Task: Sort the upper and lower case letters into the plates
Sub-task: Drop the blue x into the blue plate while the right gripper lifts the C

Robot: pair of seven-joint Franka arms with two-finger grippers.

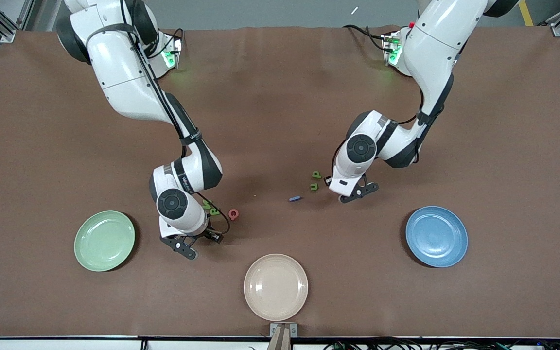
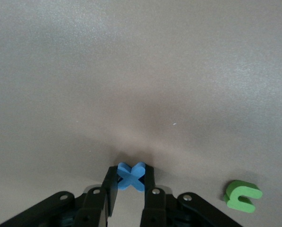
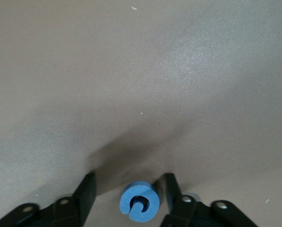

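My left gripper is shut on the blue x, low over the table beside the green u. In the front view it is next to the green p, the u and the blue l. My right gripper is open, with its fingers either side of the blue G, which lies flat and untouched. In the front view it is beside the green M and B and the red Q. The pale green plate and the blue plate hold nothing.
A cream-beige plate sits near the table's front edge, between the two other plates. The brown table stretches bare toward the arm bases.
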